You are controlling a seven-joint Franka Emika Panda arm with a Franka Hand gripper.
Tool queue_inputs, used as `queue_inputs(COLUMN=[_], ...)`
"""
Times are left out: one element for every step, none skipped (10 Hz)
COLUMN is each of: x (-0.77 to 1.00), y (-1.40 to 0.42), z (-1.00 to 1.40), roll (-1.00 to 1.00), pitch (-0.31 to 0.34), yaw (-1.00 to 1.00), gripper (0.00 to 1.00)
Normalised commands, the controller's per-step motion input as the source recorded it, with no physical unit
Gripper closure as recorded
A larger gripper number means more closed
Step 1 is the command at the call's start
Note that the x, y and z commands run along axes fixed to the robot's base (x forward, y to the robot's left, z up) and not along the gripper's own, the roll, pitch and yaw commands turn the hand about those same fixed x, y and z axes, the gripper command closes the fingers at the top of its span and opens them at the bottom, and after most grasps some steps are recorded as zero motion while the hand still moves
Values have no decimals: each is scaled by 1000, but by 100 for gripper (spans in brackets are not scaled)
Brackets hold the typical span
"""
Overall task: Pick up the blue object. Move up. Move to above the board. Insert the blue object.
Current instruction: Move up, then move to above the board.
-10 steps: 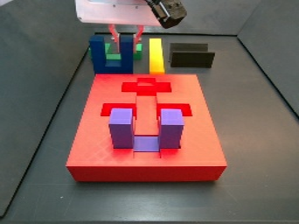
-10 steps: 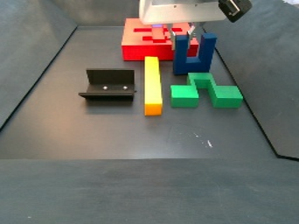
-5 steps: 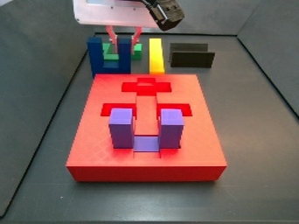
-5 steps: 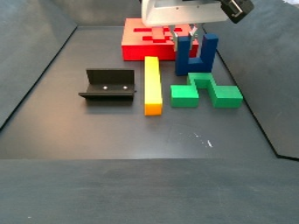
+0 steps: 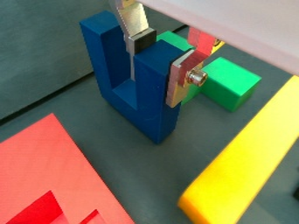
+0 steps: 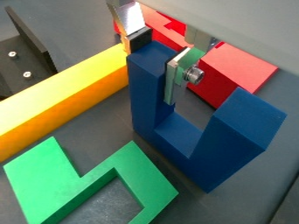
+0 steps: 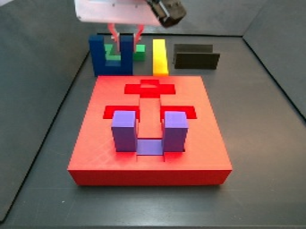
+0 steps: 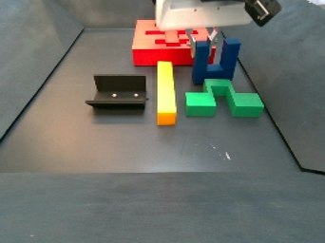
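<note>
**Gripper straddles one prong of the blue object**

Clearly the gripper (image 6: 156,54) sits low at top centre of a side view, its silver fingers (image 5: 184,77) flanking one prong of the blue object (image 5: 131,74), seemingly closed on it. That block stands upright beside the board (image 7: 149,134), ready for lifting.

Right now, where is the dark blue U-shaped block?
The dark blue U-shaped block stands upright on the floor between the red board and the green block, with the gripper straddling one prong.
</note>
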Motion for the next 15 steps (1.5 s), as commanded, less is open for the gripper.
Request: queue_inputs(x=[-7,-23,18,0,-33,-57,-21,36,19,18,495,484,531,587,634], y=[-23,-26,-21,0,2,0,1,4,5,9,-1400,-1400,-1400,-1400,-1400], z=[748,604,236,1400,1400,1400,1400,1400,757,342,330,321,305,321,343], roll=[-16,-24,-41,0,0,-14,-50,-60,-60,-64,45,57,110,53,50], pitch=[38,61,39,0,30,17,3,54,87,68,51,61,138,173,187], yaw=[45,48,29,0,-10,-7,-5,-7,-8,-9,-436,-422,-223,-119,-45], gripper=[100,100,100,100,100,100,100,100,100,100,100,100,100,100,100])
